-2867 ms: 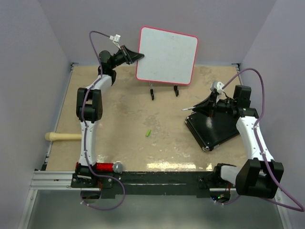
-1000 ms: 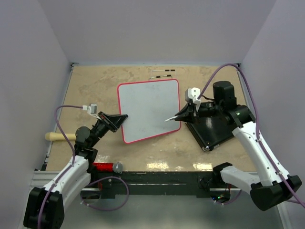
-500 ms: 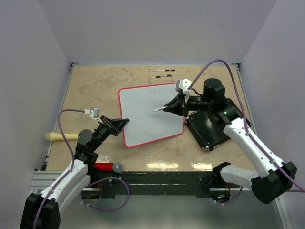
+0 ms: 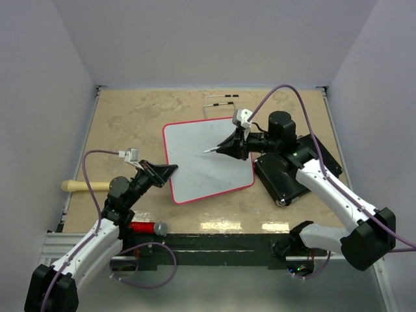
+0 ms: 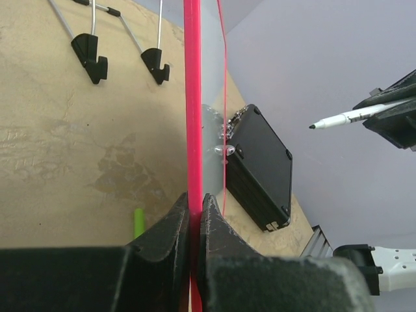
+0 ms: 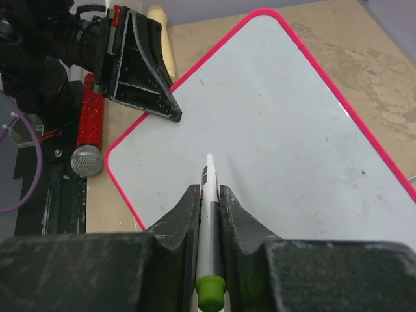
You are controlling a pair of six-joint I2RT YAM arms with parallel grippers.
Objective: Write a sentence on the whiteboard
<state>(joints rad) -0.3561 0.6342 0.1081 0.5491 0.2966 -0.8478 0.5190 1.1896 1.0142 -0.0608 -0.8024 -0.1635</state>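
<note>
whiteboard (image 4: 201, 172): glossy white, thin red rim, rounded corners, few dark specks

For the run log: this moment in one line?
left claw: shut on whiteboard rim | right claw: shut on marker, tip off board

No text, label, brand, number or sign can be read in any view. On the whiteboard (image 4: 195, 175) only faint specks are seen, and no lettering is made out on the marker (image 6: 207, 195).
</note>
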